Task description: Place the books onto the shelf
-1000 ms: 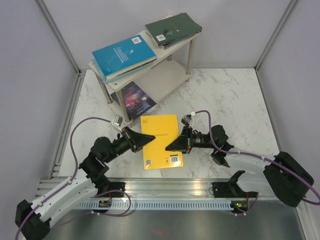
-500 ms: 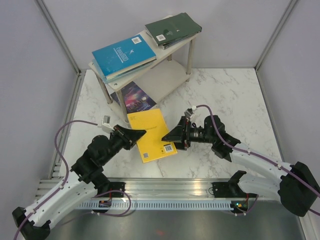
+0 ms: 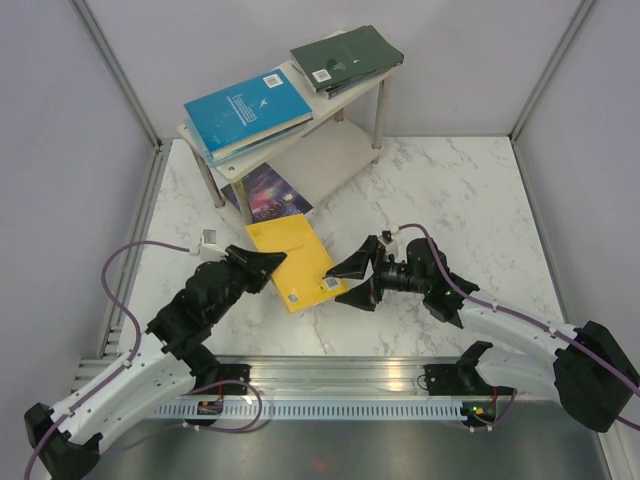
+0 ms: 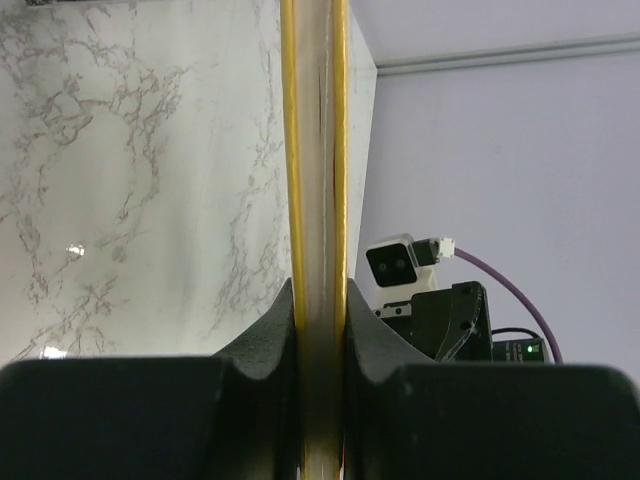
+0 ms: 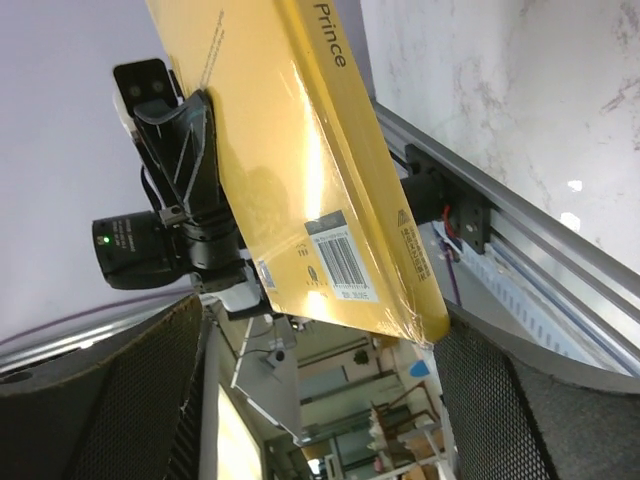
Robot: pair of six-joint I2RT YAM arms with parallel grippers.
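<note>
a: what's at the left, in front of the shelf (image 3: pixel 325 160)?

b: the left end effector (image 3: pixel 262 266) is clenched on the near edge of the yellow book (image 3: pixel 295 262), which is held tilted just in front of the shelf.

a: and further right?

b: the right end effector (image 3: pixel 358 278) has just let go. its jaws gape wide beside the book's right edge.

a: what does that mean for the task?

b: the left arm alone now carries the book, which has drifted closer to the shelf. closing the right gripper on it again looks like the next step.
</note>
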